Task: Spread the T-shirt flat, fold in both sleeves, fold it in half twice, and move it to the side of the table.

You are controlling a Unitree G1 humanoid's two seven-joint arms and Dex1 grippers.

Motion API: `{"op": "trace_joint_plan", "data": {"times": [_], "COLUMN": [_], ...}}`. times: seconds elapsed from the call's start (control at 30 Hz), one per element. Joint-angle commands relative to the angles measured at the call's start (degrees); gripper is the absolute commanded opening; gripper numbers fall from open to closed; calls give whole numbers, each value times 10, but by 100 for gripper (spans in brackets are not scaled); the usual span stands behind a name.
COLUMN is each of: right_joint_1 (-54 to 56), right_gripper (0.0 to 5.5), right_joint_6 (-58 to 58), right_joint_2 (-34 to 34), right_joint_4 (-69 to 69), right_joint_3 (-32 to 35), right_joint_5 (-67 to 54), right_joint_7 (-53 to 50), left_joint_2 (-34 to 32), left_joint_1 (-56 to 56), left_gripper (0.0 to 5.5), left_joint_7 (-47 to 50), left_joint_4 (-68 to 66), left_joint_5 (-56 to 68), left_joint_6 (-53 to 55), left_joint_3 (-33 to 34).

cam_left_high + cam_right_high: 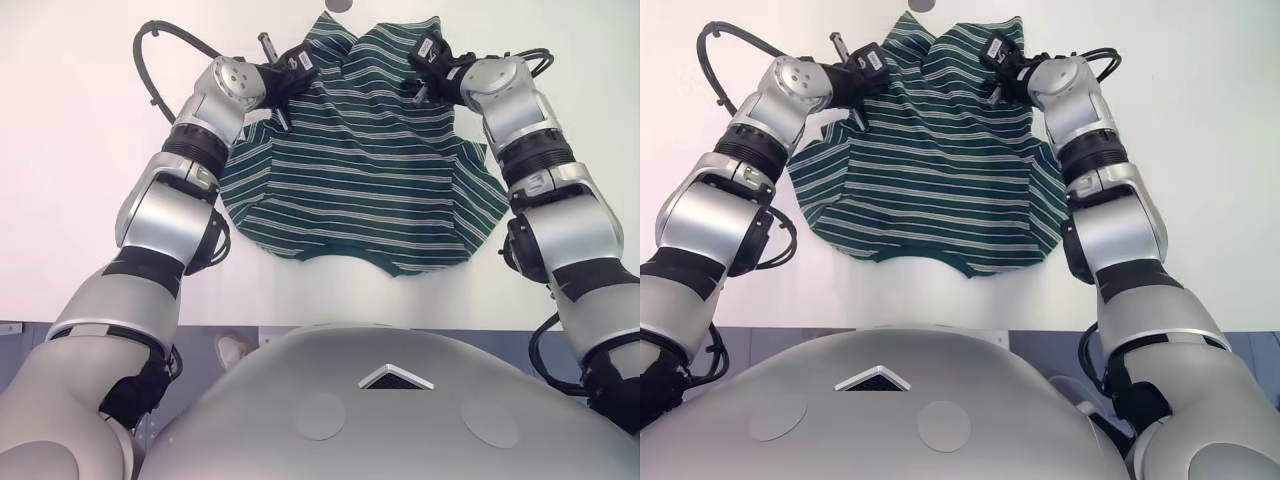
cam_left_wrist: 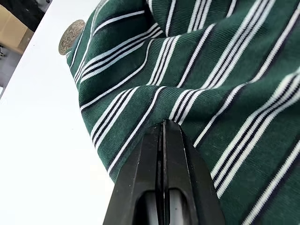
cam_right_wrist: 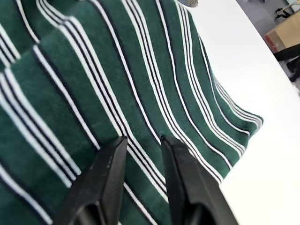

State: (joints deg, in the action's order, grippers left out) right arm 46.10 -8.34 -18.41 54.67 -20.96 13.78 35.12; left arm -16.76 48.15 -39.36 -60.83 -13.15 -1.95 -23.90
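Green cotton with thin white stripes, the short-sleeved T-shirt [image 1: 370,190] lay rumpled near the middle of the white table [image 1: 70,150], its cloth bunched and raised along the far edge, its collar toward the robot. The left hand [image 2: 164,126] was clamped on a ridge of the fabric at the shirt's far left, black fingers pressed together. The right hand [image 3: 143,139] rested at the far right part of the shirt, its two fingers parted with striped cloth showing between them. A round grey disc [image 2: 70,36] sat in the tabletop just beside the shirt's far edge. A cardboard box [image 2: 11,28] stood beyond the table.
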Motion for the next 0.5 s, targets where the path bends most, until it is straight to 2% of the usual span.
{"op": "trace_joint_plan", "data": {"times": [0.03,0.27,0.43,0.5], "right_joint_1": [-64,-107,-163,-166], "right_gripper": [135,135,135,135], "right_joint_6": [-2,-47,-97,-105], "right_joint_2": [-56,-95,-146,-151], "right_joint_4": [-21,-138,-270,-285], "right_joint_3": [-25,-22,-51,-40], "right_joint_5": [26,23,34,35], "right_joint_7": [61,90,172,159], "left_joint_2": [-42,-58,-84,-89], "left_joint_1": [-74,-153,-196,-206], "left_gripper": [1,1,1,1], "left_joint_7": [-54,-66,-74,-74], "left_joint_4": [19,162,262,293], "left_joint_5": [7,36,38,43], "left_joint_6": [35,126,193,216], "left_joint_3": [17,49,54,59]}}
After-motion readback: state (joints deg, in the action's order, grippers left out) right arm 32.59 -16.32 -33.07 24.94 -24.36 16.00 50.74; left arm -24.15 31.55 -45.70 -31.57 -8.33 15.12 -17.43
